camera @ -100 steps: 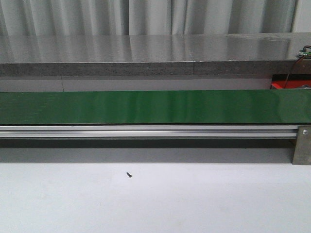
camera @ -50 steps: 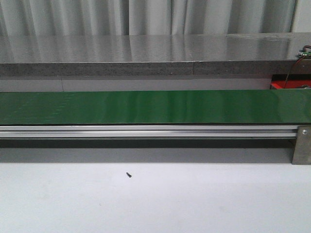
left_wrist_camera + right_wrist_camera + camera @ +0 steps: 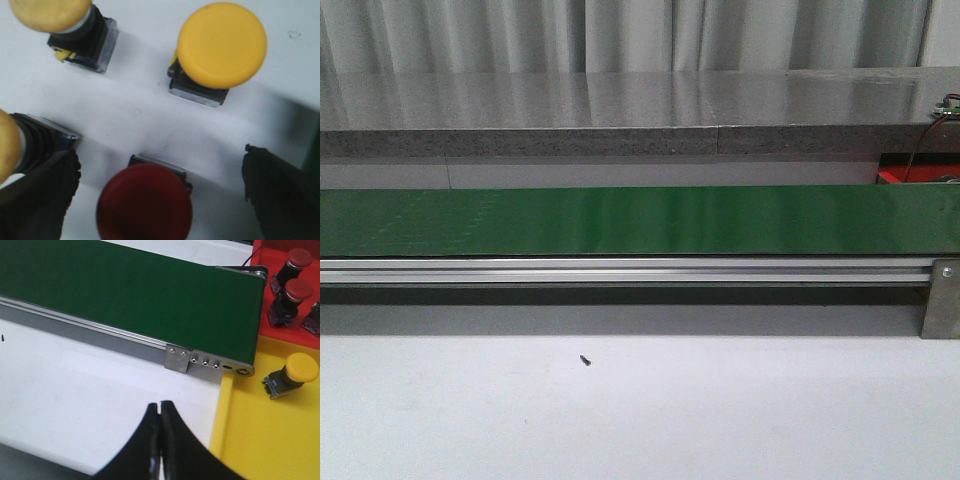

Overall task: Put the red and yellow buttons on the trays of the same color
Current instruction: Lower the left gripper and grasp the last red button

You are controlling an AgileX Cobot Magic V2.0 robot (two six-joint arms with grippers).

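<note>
Left gripper (image 3: 160, 192) spread wide, straddling red button (image 3: 144, 202), lined up for grab. Yellow buttons (image 3: 222, 45) wait nearby. Right gripper (image 3: 160, 440) pinched shut, empty, parked beside yellow tray (image 3: 260, 440), probably waiting for belt (image 3: 130, 287) delivery.

green conveyor belt (image 3: 640, 220), aluminium rail (image 3: 620, 270), grey curtain (image 3: 620, 35)
</note>
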